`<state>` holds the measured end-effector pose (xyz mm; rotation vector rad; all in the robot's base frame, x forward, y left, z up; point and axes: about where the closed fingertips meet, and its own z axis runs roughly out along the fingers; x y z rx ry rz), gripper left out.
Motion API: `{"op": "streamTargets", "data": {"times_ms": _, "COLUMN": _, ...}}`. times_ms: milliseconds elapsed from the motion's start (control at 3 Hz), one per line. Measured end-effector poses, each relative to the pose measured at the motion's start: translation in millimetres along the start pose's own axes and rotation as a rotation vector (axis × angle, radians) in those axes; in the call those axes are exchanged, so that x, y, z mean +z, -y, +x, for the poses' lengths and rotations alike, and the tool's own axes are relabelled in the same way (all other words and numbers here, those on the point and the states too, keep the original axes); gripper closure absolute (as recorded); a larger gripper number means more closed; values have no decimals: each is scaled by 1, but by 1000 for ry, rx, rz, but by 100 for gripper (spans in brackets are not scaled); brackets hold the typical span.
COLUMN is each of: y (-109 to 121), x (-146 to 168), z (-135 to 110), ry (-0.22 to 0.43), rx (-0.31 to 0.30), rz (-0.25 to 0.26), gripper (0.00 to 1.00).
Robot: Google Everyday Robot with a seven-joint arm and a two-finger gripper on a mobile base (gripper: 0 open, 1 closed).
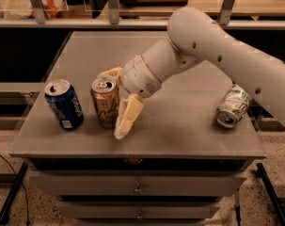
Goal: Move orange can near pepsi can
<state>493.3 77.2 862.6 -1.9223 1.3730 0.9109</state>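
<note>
Likely light, dentable, slick orange can [103, 108] on desk [179, 126] by pepsi can [64, 105], best taken mid-body; gripper [115, 102] straddling it, jaws open, not clamped.

Claw [111, 103] round orange can [103, 108], R of pepsi can [64, 105]

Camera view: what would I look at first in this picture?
The big white robot arm reaching down from the right across the grey table, its gripper at the upright orange can near the front left. Just left of that stands the pepsi can, apart from it, and a pale green-and-white can lies on its side near the table's right edge.
</note>
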Motion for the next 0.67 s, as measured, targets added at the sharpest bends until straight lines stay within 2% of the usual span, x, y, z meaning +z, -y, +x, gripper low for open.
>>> {"op": "streamTargets", "data": {"times_ms": 667, "y": -3, "x": -18, "z": -5, "ry": -28, "rx": 5, "rz": -20, "gripper": 0}}
